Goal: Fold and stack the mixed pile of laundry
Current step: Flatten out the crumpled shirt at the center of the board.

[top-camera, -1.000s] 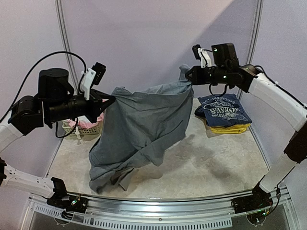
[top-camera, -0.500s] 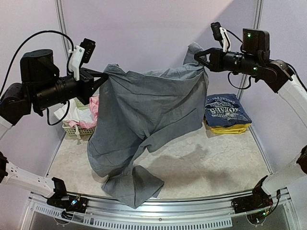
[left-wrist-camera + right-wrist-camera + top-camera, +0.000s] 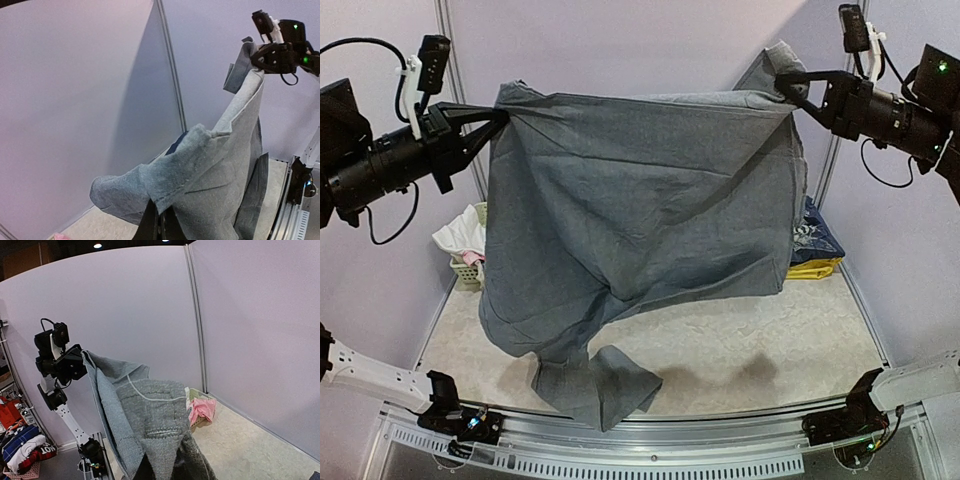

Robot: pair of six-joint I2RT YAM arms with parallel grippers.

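Left gripper point(image 3: 498, 115) clamped tight on one top corner of grey trousers point(image 3: 640, 200), right gripper point(image 3: 788, 85) pinching other corner; cloth hangs spread between them. Top view alone shows trouser legs trailing onto table point(image 3: 770, 340) near front edge; right wrist view shows pink piece point(image 3: 202, 409) by wall point(image 3: 250, 340)

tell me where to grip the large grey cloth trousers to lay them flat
The two top corners of the large grey cloth trousers, one from each outer side, where the left gripper and right gripper pinch now. Held so, the cloth hangs as one broad sheet.
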